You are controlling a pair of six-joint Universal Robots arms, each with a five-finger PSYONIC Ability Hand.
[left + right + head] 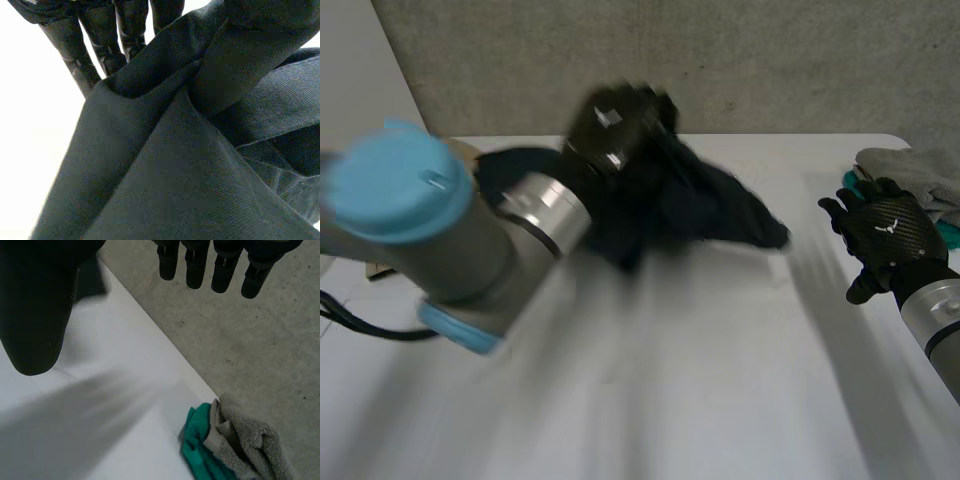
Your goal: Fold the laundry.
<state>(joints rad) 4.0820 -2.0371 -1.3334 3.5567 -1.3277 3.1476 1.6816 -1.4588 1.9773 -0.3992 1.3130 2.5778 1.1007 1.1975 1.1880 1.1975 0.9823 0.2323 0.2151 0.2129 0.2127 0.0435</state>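
A dark navy cloth (705,210) hangs bunched over the far middle of the white table (700,390). My left hand (615,125) is raised above the table and shut on the cloth's upper part. In the left wrist view the cloth (175,165) runs up between the fingers (107,47) and the thumb and falls away in folds below them. My right hand (890,235) hovers open over the table's right edge, apart from the cloth, with straight fingers (225,265) holding nothing.
A grey towel (910,170) and a teal cloth (948,232) lie heaped at the table's far right corner, just beyond my right hand. In the right wrist view the grey towel (250,440) and teal cloth (197,452) sit at the table's edge, with concrete floor (240,340) past it.
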